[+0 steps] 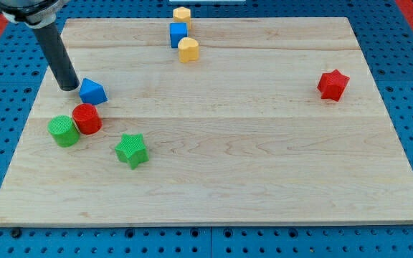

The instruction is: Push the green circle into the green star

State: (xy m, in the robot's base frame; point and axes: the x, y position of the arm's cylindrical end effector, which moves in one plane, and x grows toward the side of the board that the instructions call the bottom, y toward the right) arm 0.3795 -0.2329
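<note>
The green circle lies near the board's left edge, touching the red circle on its right. The green star lies to the right of and slightly below the green circle, about a block's width apart. My tip rests on the board at the upper left, just left of the blue triangle and above both circles. The tip touches no block that I can make out, though it sits very close to the blue triangle.
A yellow block, a blue cube and another yellow block stand in a line at the top middle. A red star lies at the right. The wooden board sits on a blue pegboard.
</note>
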